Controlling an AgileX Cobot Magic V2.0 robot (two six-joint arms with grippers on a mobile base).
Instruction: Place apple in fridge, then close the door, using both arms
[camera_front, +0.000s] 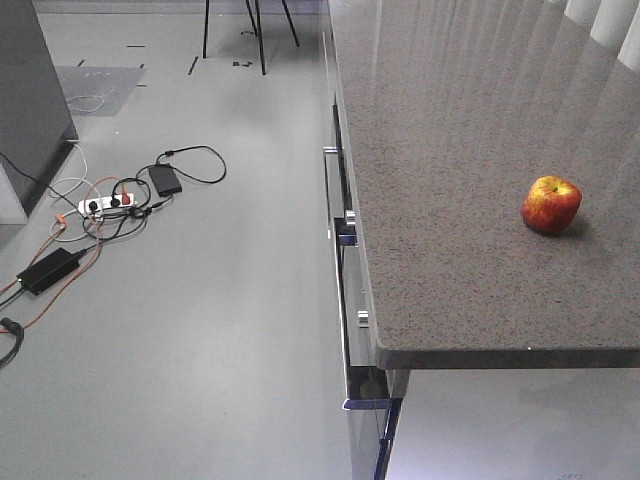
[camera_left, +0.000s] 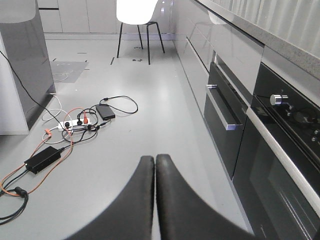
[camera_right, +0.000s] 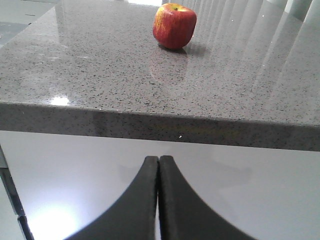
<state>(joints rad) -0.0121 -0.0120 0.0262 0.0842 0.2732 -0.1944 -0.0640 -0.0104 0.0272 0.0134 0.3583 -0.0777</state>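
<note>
At the far left stood a tall dark grey unit (camera_front: 30, 90), with only one side of it in view. On the grey floor (camera_front: 230, 320) beside it lay a tangle of cables, a white power strip (camera_front: 105, 204) and a black power brick (camera_front: 47, 269). My left claw (camera_left: 154, 160) hung high over that floor. Its two black fingers were pressed together tip to tip with nothing between them. Beyond it, at the far end of the room, was a white chair (camera_left: 136, 12) on black legs.

To the right ran a row of glossy grey cabinets (camera_left: 200, 55) with metal handles. Nearest my left claw was a black oven (camera_left: 285, 165) with a silver knob (camera_left: 278, 99). Over them lay the speckled grey countertop (camera_front: 450, 150).

My right claw (camera_right: 158, 160) sat just out from the countertop's near edge and slightly above it, with the pale glossy panel in view below. Its fingers were flat against each other and gripped nothing. The apple (camera_front: 551, 204) stood upright on the countertop toward the right side. It was well back from the edge by my right claw and apart from both claws. It was red, with yellow around its stem dimple.
</note>
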